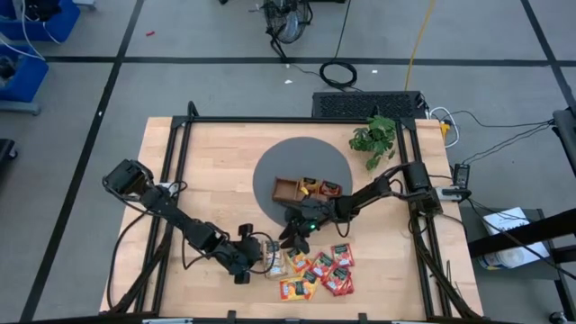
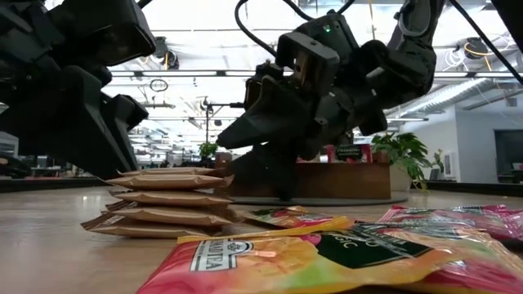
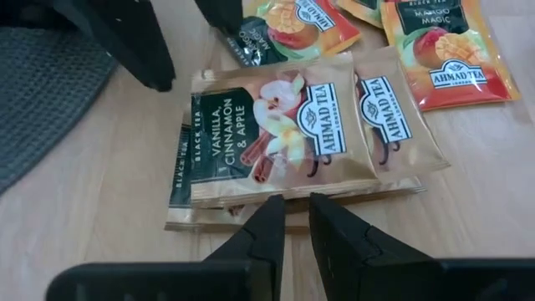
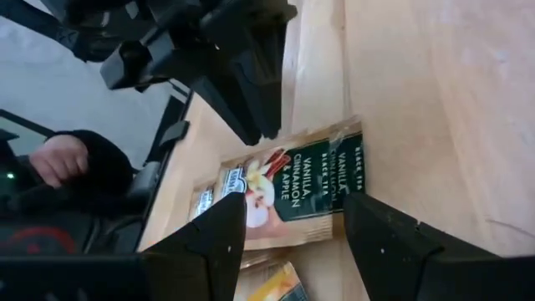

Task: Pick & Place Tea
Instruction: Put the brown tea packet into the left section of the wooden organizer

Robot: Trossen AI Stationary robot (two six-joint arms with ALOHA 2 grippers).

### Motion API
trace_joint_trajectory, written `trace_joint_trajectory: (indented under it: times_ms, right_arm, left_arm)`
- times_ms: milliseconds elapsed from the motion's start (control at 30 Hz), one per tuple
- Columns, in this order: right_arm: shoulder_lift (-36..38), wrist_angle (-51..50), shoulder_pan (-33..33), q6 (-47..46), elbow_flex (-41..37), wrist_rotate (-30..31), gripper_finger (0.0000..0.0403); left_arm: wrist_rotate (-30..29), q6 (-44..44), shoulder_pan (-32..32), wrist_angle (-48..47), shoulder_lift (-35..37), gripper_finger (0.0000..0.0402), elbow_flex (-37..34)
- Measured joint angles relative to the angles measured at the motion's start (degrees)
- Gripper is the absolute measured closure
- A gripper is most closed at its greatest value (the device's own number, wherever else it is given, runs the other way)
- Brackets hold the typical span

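A small stack of beige tea sachets point(image 3: 276, 134) lies flat on the wooden table point(image 1: 207, 180), the top one printed "Vanilla, Cinnamon & Apple" point(image 4: 305, 180). My left gripper point(image 3: 297, 209) stands at the stack's one edge, slanting down, its fingers a narrow gap apart with nothing between them. My right gripper point(image 4: 294, 205) hovers at the stack's opposite side, partly open, also holding nothing. Red tea sachets point(image 1: 335, 270) and orange ones point(image 1: 295, 288) lie on the table toward its near edge. In the low view the stack point(image 2: 167, 200) sits between both grippers. My left gripper has its fingertips point(image 3: 274, 209) right at the near edge point(image 3: 288, 194) of the top beige sachet, coming in slanting down; whether they touch it I cannot tell. The sachet lies flat on the stack.
A brown wooden tray point(image 1: 290, 186) holding a few sachets stands on a round grey mat point(image 1: 279, 157) behind the stack. A green plant point(image 1: 373, 137) is at the far right. A black frame point(image 1: 180, 153) borders the table. A person's hand point(image 4: 60, 159) shows beyond the table.
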State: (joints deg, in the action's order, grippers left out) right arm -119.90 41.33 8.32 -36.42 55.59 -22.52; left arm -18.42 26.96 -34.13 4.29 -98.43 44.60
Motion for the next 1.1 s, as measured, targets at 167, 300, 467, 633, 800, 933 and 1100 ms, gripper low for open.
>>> trace_joint_trajectory:
  times_ms: [167, 300, 467, 633, 800, 933, 1100]
  right_arm:
    - [-0.04, -1.51, 0.36, 1.38, 0.11, 0.03, 0.0226]
    - [0.47, -4.62, -0.48, 3.31, 0.38, 0.63, 0.0229]
    - [0.57, -12.96, -0.77, 6.74, 3.04, 0.02, 0.0229]
    - [0.54, -19.69, -0.72, 11.34, 7.12, 0.07, 0.0229]
    - [0.42, -29.7, -0.41, 15.92, 11.29, 2.41, 0.023]
    - [0.39, -30.0, -0.16, 16.76, 11.95, 2.71, 0.023]
    - [0.37, -29.48, 0.05, 17.21, 11.95, 1.42, 0.023]
  left_arm:
    - [-0.17, -0.96, -0.02, 0.13, 0.0, 0.0339, 0.0]
    - [-0.19, -0.98, -0.02, 0.11, 0.0, 0.0339, 0.0]
    - [-1.55, -2.53, -0.02, 0.35, 0.0, 0.0339, 0.0]
    - [-2.66, -2.84, 0.09, 0.39, 0.0, 0.0339, 0.0]
    - [-2.66, -2.82, 0.09, 0.46, 0.0, 0.0339, 0.0]
    - [-2.66, -2.77, 0.03, 0.46, 0.0, 0.0339, 0.0]
    - [-2.66, -2.73, 0.04, 0.6, 0.0, 0.0339, 0.0]
